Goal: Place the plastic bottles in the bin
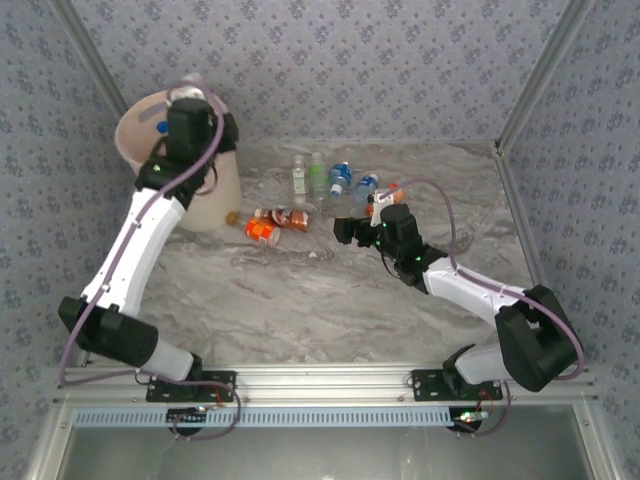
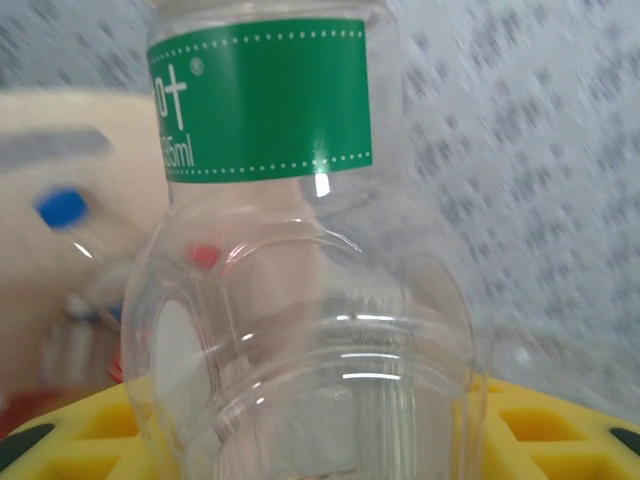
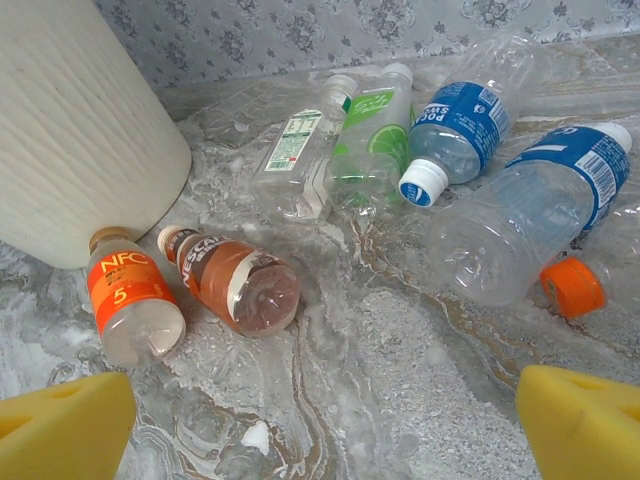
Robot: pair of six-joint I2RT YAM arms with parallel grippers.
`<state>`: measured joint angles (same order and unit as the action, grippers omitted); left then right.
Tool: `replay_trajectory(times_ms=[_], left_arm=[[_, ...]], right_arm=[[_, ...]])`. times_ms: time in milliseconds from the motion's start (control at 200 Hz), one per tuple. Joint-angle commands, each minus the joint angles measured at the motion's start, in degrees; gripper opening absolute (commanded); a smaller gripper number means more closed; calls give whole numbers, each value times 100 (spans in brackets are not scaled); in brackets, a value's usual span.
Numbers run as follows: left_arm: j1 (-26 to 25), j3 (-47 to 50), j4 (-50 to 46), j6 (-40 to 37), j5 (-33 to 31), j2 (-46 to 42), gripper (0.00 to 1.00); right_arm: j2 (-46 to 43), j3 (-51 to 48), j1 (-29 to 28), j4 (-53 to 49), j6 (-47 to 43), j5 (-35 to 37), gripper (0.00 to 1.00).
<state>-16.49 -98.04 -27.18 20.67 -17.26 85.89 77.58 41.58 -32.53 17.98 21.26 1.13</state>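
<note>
While the left claw (image 1: 195, 100) pinches a green-labelled bottle (image 2: 270, 250) over the pink bin (image 1: 128, 140), the spread right claw (image 3: 320, 420) faces the lying bottles (image 3: 520, 230).

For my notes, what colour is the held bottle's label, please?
Its label is green, clearest in the left wrist view.

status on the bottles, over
Left gripper shut on green-label bottle over bin. Right gripper open, empty. Loose bottles on table. Nothing in the way.
</note>
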Motion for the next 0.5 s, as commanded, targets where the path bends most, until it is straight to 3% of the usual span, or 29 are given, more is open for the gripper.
replay_trajectory(times_ms=[0,210,335,495], left_arm=[[494,-739,-292,-878,379,207,48],[1529,-1332,-935,-1674,703,758,50],[2111,-1274,-1124,-1670,1242,991,50],[2341,-1218,-1309,-1825,1893,1342,51]], right_arm=[[-213,87,-27,-128,77,99,100],[-250,84,-39,-162,80,149,100],[-243,95,-34,-196,80,146,100],[-244,162,-43,-307,54,156,100]])
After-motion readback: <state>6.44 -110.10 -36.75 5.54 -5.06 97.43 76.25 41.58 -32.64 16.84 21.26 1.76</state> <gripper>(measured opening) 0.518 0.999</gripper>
